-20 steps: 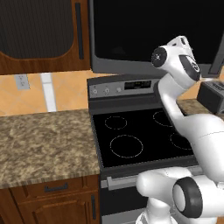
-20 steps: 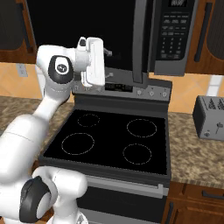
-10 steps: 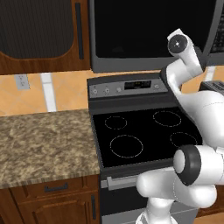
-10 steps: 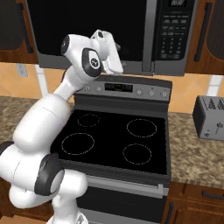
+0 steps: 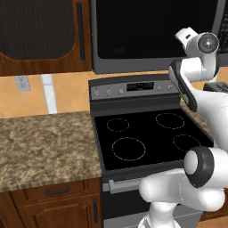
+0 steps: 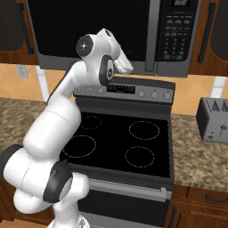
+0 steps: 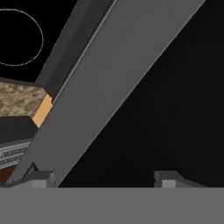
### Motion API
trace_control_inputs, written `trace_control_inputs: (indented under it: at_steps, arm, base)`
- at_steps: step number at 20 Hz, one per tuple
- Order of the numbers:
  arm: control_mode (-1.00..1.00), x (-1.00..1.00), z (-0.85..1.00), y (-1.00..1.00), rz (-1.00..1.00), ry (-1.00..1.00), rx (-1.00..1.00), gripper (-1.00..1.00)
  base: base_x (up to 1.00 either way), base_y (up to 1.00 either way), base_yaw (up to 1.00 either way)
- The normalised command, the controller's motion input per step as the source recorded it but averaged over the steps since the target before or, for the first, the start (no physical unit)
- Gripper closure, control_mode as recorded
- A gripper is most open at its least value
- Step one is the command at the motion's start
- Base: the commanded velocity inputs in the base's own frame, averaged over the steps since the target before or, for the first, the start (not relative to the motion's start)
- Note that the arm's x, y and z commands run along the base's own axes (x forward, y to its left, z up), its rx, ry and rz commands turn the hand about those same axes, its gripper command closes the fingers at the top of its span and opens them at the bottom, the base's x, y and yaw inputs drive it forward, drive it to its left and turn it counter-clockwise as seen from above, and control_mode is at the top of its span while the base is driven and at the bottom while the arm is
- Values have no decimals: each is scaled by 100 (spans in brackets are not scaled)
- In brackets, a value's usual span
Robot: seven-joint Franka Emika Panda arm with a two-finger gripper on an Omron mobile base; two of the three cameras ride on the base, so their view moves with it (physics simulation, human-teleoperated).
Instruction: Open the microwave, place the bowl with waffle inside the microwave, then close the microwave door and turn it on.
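Claw (image 7: 103, 179) still up at microwave door (image 6: 89, 31), fingers apart, gripping nothing; door now shut.

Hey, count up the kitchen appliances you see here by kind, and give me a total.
microwave: 1
stove: 1
toaster: 1
Total: 3

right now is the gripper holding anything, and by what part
Nothing is held. In the hand view the gripper has its fingertips apart with a bare gap between them, facing the microwave door and its grey frame.
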Motion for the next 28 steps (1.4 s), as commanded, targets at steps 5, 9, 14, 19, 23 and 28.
trace_control_inputs:
  at_steps: [5,9,14,19,23,28]
  arm:
    - [-100,-100,1,0,26,-2,24,-100]
    - [-100,-64,15,-74,18,-4,43,-100]
    - [-100,-4,0,-100,21,-7,41,-100]
    - [-100,2,0,-86,18,-11,30,100]
    - [-100,23,1,-37,9,-8,16,100]
    - [-100,48,0,1,1,-7,2,100]
  base:
    - [0,0,0]
    - [0,0,0]
    - [0,0,0]
    - [0,0,0]
    - [0,0,0]
    - [0,0,0]
